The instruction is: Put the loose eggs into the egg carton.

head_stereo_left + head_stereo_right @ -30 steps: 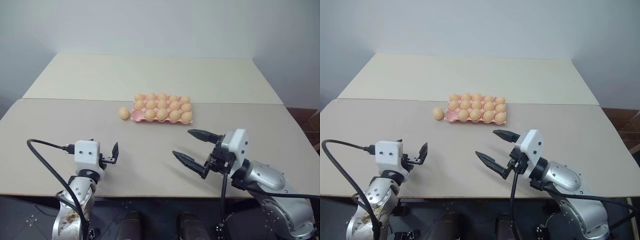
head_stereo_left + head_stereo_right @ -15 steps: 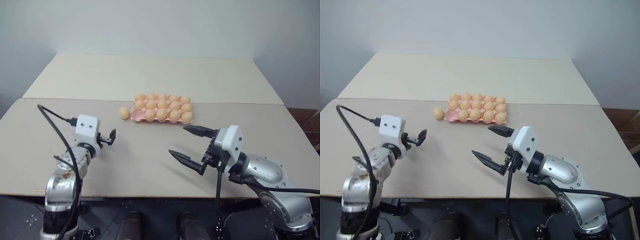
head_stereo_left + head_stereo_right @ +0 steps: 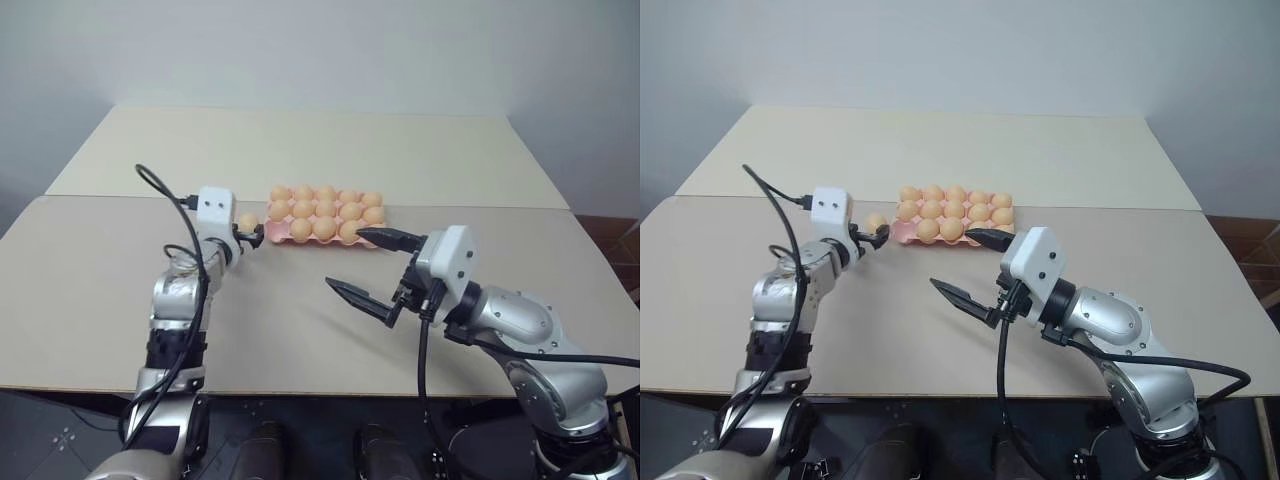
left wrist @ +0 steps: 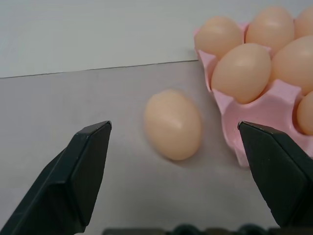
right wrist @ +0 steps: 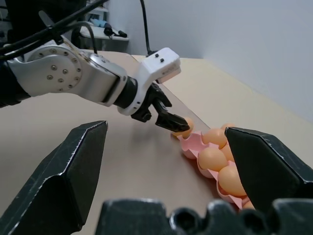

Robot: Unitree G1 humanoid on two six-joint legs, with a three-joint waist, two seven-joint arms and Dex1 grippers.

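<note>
One loose egg [image 3: 247, 221], pale orange-tan, lies on the table just left of the egg carton [image 3: 271, 236]. The carton is a pink tray [image 4: 275, 105] whose cups hold several eggs. My left gripper [image 3: 244, 235] is at the loose egg, open, with a black finger [image 4: 83, 169] on each side of the egg [image 4: 172, 124] and not touching it. My right gripper [image 3: 345, 258] hangs open and empty above the table, in front of the carton's near right corner. The right wrist view shows the left gripper [image 5: 171, 122] beside the carton [image 5: 191, 145].
Two beige tables meet at a seam [image 3: 150, 198] just behind the carton, with a white wall beyond the far one. A black cable [image 3: 165, 187] loops off the left wrist. Bare tabletop [image 3: 90, 280] stretches left of the carton and between the arms.
My left arm has reached forward from the table's near edge until its open fingers straddle the loose egg. My right gripper has risen slightly toward the carton, still open.
</note>
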